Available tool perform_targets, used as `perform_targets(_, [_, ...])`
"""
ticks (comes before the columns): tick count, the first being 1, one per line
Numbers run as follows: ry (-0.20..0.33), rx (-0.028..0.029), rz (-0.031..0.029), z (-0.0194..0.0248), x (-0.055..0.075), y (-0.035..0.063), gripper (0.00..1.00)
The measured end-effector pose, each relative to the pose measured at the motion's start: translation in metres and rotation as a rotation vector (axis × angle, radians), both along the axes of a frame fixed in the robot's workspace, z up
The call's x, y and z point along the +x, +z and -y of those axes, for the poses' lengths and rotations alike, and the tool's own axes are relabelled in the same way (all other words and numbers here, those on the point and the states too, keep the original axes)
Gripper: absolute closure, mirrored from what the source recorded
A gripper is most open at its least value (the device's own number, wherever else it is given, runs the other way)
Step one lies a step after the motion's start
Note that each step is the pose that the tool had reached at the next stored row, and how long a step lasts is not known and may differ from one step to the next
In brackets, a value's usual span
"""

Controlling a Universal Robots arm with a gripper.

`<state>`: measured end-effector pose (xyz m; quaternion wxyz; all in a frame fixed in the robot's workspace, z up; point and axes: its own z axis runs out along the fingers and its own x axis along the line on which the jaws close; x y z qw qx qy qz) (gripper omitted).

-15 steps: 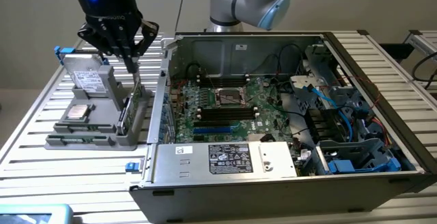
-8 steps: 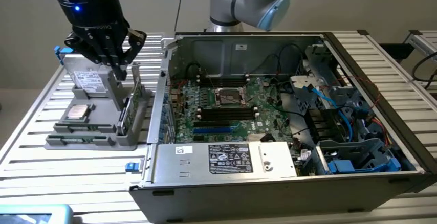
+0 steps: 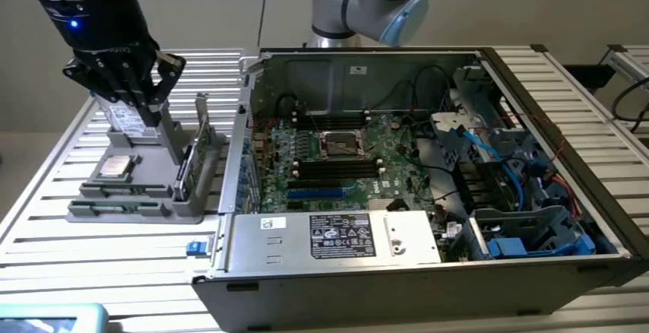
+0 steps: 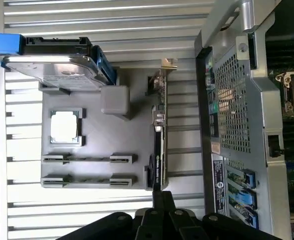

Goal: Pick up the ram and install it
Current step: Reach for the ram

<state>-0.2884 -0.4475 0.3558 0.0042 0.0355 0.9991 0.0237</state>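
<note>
Grey holder (image 3: 172, 213) at middle left carries the ram (image 3: 127, 189); the gripper (image 3: 142, 105) above, jaws pressed together on nothing, seems pre-pick, needing jaws spread along the stick.

**The brands NVIDIA and DELL can be read.** A black label (image 3: 342, 236) with pale print and small round marks is carried on the silver metal box (image 3: 248, 245) along the open computer case's (image 3: 304, 74) edge. A small white sticker (image 3: 358, 68) is fixed to the case's inner wall. A dark label strip (image 4: 218, 175) is borne on the case's perforated panel. The print on all three is too fine to make out.
</note>
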Motion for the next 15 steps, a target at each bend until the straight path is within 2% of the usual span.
perform_targets(7, [0.0, -0.0012, -0.0124, 0.0001, -0.032, -0.0071, 0.89])
perform_targets(15, [0.0, -0.0031, -0.0183, -0.0005, -0.068, -0.0166, 0.89])
